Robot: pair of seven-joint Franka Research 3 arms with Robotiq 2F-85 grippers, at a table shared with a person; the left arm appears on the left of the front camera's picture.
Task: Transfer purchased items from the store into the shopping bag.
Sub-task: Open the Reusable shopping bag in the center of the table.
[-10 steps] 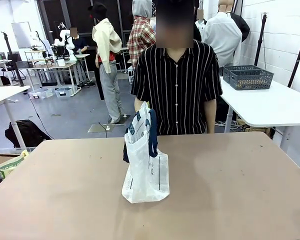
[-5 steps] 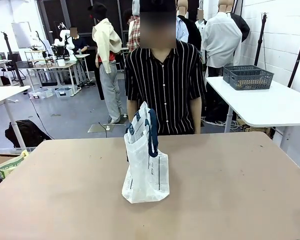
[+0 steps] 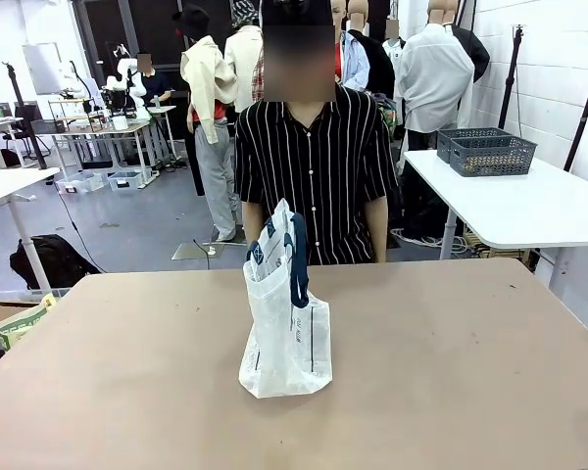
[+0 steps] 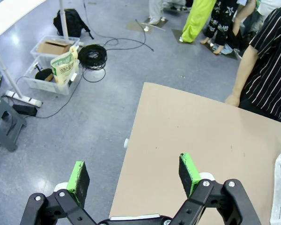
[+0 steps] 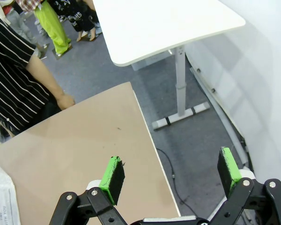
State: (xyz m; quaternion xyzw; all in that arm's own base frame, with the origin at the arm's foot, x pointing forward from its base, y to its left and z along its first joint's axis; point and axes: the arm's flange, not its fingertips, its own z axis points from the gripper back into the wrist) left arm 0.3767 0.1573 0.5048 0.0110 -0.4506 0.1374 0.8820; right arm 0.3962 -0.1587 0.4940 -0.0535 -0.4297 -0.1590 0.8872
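**A:** Status of left hand (image 4: 133,176)?

**B:** Released. Green pads (image 4: 77,180) spread wide, gripping nothing. Found at bottom centre of left wrist view, straddling the edge of the table (image 4: 192,126): one pad over the tan top, the other over grey floor (image 4: 84,122).

**A:** And right hand (image 5: 171,172)?

**B:** Likewise released, holding nothing. Found at bottom centre of right wrist view, poised over the table's corner, with floor under the right-side pad.

**A:** Location of the shopping bag (image 3: 286,333)?

**B:** Standing upright on the table, just left of centre in front view. Translucent white, with navy handles drooping over its top. Well apart from both hands. Glimpsed also at the lower right edge of left wrist view and the lower left corner of right wrist view.

**A:** Beyond the bag?

**B:** Person (image 3: 314,176) in a striped black shirt at the table's far side, upper centre of front view, directly behind the bag. Person's hand (image 4: 232,100) down by the far table edge. Cannot tell whether touching.

**A:** Farther out?

**B:** Dark grey lattice baskets (image 3: 485,152) on a white side table (image 3: 529,211), upper right of front view, well apart from the bag. Contents too small to tell.
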